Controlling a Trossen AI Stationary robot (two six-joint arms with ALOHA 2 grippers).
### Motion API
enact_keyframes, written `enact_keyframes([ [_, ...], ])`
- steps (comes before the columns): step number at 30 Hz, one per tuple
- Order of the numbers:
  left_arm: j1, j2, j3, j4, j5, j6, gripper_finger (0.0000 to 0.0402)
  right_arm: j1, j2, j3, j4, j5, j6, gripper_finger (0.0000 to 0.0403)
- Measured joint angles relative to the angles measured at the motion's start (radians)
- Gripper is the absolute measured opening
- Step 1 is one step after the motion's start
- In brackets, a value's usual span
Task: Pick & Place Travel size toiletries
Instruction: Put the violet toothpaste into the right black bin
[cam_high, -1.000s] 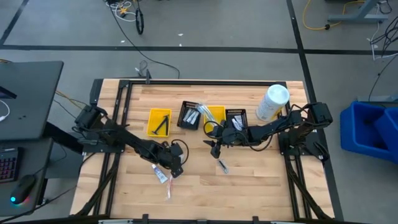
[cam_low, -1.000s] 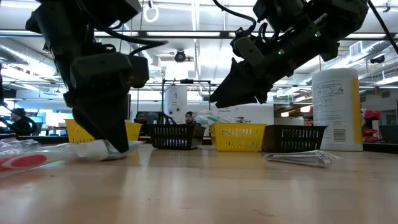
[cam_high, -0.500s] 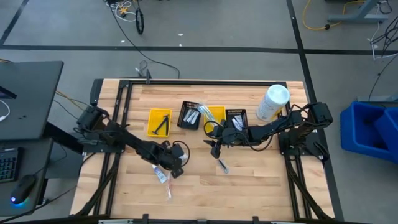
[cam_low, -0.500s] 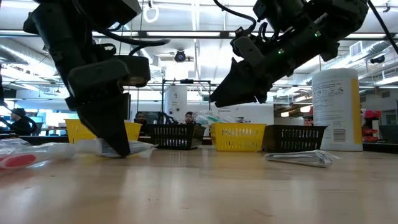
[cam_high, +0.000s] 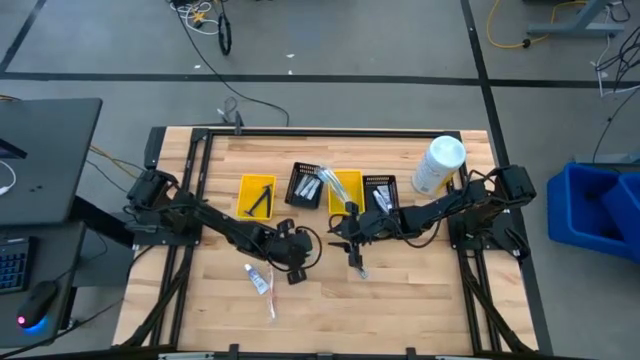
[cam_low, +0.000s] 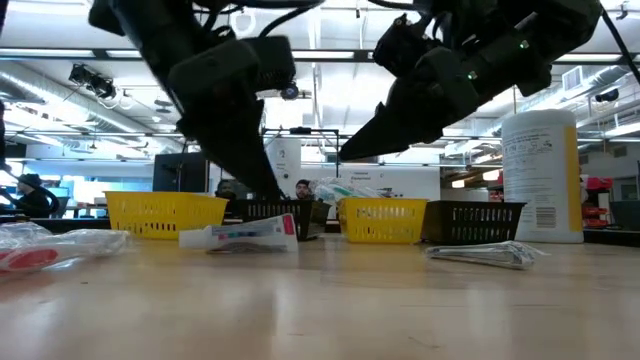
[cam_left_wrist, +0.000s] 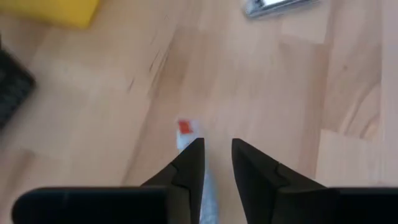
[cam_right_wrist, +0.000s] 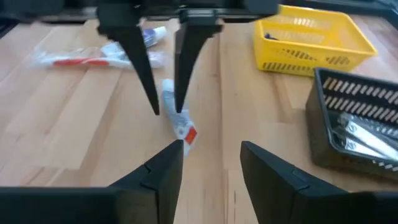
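The left gripper (cam_left_wrist: 217, 142) has left the toothpaste tube (cam_high: 258, 279) lying just left of centre in the overhead frame and has swung right, toward the middle of the table (cam_high: 420, 300). Its claw has drawn in from wide to a narrow gap. It now hovers above a second small tube (cam_right_wrist: 178, 123) without clamping it; bare wood shows beside the tube between the tips, so nothing is held yet. I judge this a fresh pick just starting, with the first tube left for later. The right gripper (cam_right_wrist: 211, 146) has shifted a little, right of centre. Its claw is partly open and empty above a clear packet (cam_low: 480, 255). The second tube is flat, soft-looking and white with blue print and a red end. The packet is crinkly film over something pale and slim. A long wrapped toothbrush (cam_high: 270, 305) lies lower left of centre, glossy with a red patch. A yellow bin (cam_high: 256, 196) and a black bin (cam_high: 305, 186) stand in the row above centre. Both are rigid, slotted plastic; the yellow holds a dark-handled item, the black pale wrapped pieces. The tabletop is smooth pale wood in joined strips.
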Motion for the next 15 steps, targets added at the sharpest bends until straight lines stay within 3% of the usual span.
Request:
enact_keyframes([
  [6,0.021,-0.001,0.012,-0.069,0.069,0.091,0.0092,0.018,0.000,0.000,0.000,0.000,-0.023,0.0155],
  [15,0.023,0.018,0.012,-0.148,0.095,0.047,0.0196,0.017,0.000,0.000,-0.001,0.001,-0.024,0.0151],
])
